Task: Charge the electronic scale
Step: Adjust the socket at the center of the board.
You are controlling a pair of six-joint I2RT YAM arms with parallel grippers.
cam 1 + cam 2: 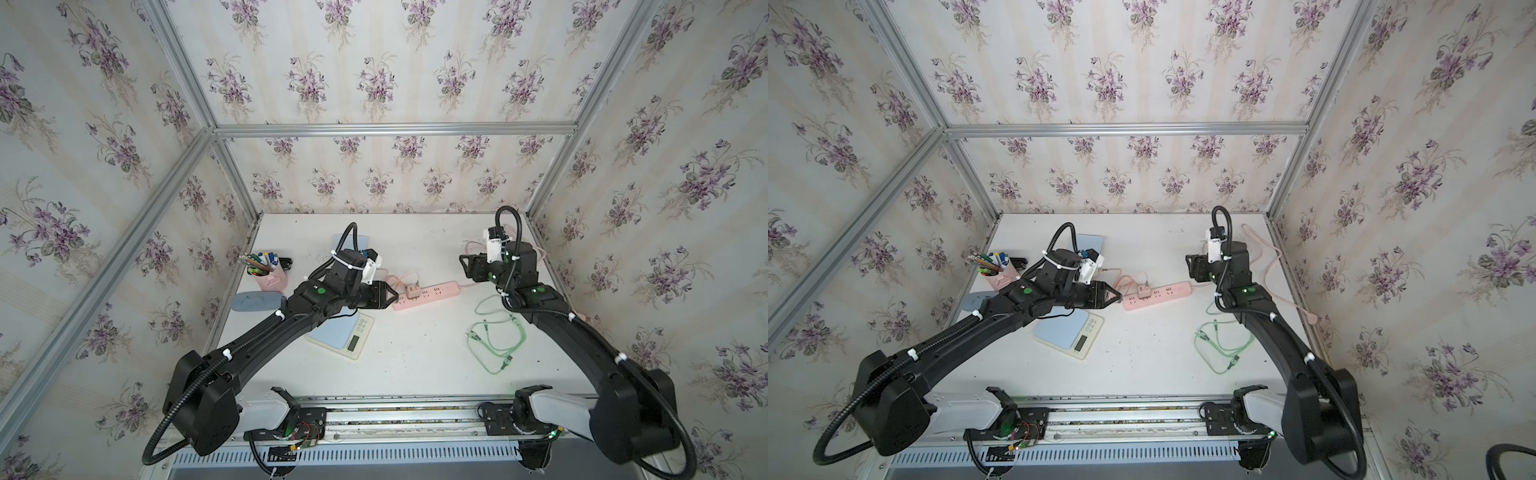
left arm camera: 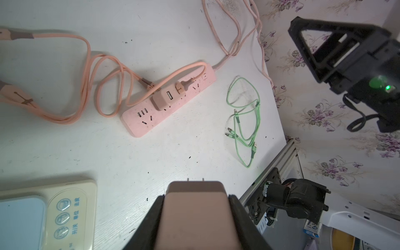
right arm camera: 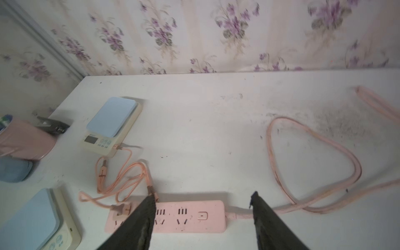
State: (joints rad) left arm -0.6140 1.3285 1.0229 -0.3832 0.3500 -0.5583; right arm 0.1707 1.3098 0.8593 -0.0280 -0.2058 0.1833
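Note:
A cream electronic scale (image 1: pixel 347 334) with a blue platform lies under my left forearm, also seen in the left wrist view (image 2: pixel 71 214). A second scale (image 3: pixel 112 123) stands further back with a pink cable (image 3: pixel 121 175) plugged into its side. The pink power strip (image 1: pixel 428 295) carries a pink adapter (image 2: pixel 166 98) joined to that cable. My left gripper (image 2: pixel 197 195) is shut on another pink adapter (image 2: pixel 195 212), prongs forward, just left of the strip (image 1: pixel 1158 295). My right gripper (image 3: pixel 203 194) hovers open above the strip's right end (image 3: pixel 194 216).
A loose green charging cable (image 1: pixel 494 332) lies at the right, near my right arm. A pink pen cup (image 1: pixel 270 276), a grey-blue case (image 1: pixel 255 301) and a black clip (image 1: pixel 286 262) sit at the left. The strip's own pink cord (image 3: pixel 313 164) loops along the back right.

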